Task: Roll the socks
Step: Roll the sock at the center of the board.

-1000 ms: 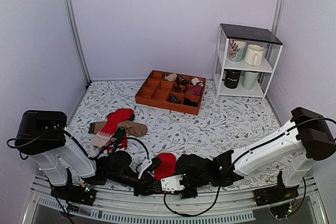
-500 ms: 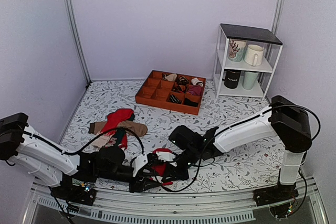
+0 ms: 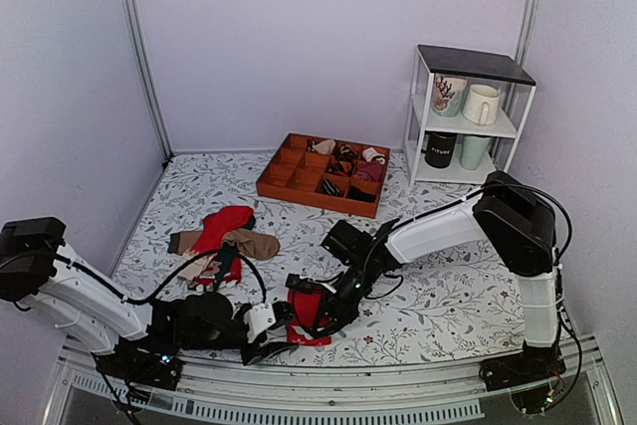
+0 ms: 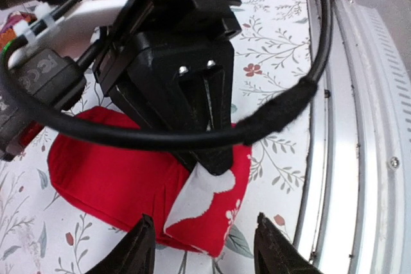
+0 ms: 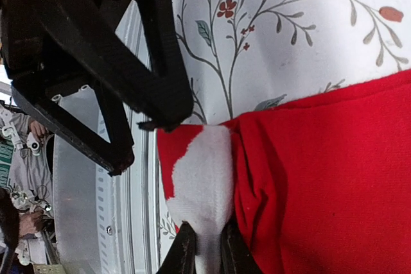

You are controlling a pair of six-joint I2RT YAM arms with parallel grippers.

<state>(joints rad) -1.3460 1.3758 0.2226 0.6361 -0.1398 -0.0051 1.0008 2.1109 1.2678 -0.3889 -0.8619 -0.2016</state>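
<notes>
Left gripper [image 4: 202, 229]: lowest and nearest, at the front edge of the table [image 3: 448, 236]; its jaws stand apart and hold nothing, and the near edge of the socks lies just in front of the gap.
Socks [image 4: 115, 184]: a bright red, partly rolled bundle lying flat on the flowered table top near the front rail, between the two grippers; a whitish cuff [image 5: 202, 178] sticks out on the side facing the left gripper.
Right gripper [image 5: 205, 239]: reaching in from the far side, over the red bundle; its jaws are pressed together on the whitish cuff, with the fabric pinched between the two fingers.
Heap of socks [image 3: 224, 241]: red, brown and beige pieces, loose, to the left and farther back, well apart from the bundle.
Orange tray [image 3: 289, 171]: toward the back wall, divided into compartments; the ones on its right side hold small rolled bundles, dark and light.
White shelf [image 3: 416, 116]: back right corner, with mugs on its two levels.
</notes>
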